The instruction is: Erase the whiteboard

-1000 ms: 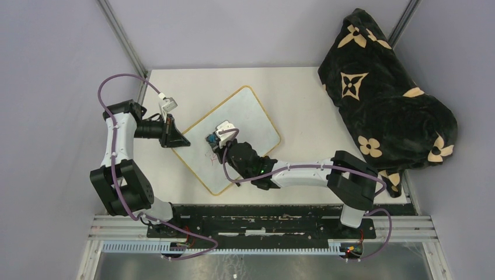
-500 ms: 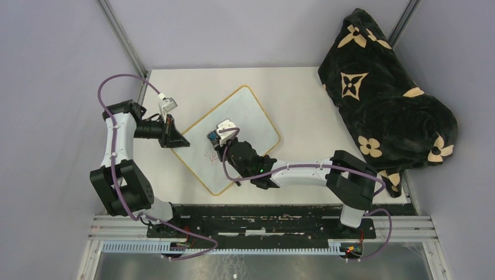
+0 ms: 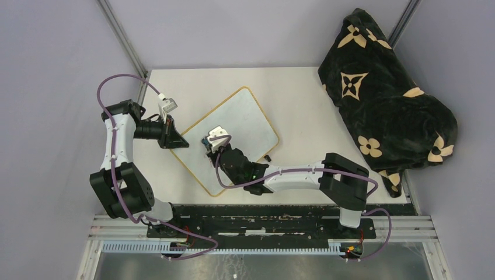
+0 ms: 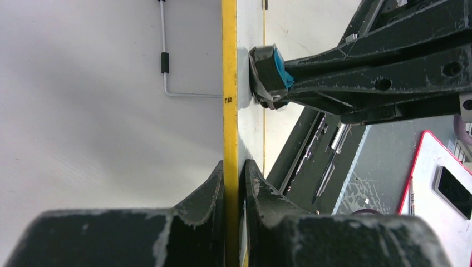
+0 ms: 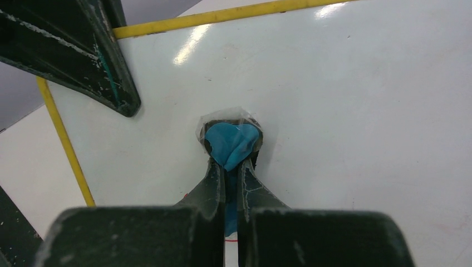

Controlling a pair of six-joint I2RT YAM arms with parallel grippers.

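Observation:
The whiteboard (image 3: 251,119), white with a thin yellow frame, is held up at a tilt above the table. My left gripper (image 3: 175,140) is shut on its left edge; in the left wrist view the jaws (image 4: 231,167) pinch the yellow frame (image 4: 229,83). My right gripper (image 3: 209,143) is shut on a blue eraser pad (image 5: 231,142) wrapped in clear film, and it presses the pad onto the whiteboard's surface (image 5: 362,111) near the left corner. A short red mark (image 5: 229,240) shows under the right gripper (image 5: 231,164). The blue eraser pad (image 4: 274,69) also shows in the left wrist view.
A black blanket with beige flower prints (image 3: 385,99) is heaped at the table's right side. A small black object (image 3: 267,157) lies on the table just off the whiteboard's right lower edge. The black base rail (image 3: 257,213) runs along the near edge.
The right gripper with the eraser pad has slid left and toward the near edge over the board. The red scribbles seen earlier beside it are now under the arm. The left gripper has not moved.

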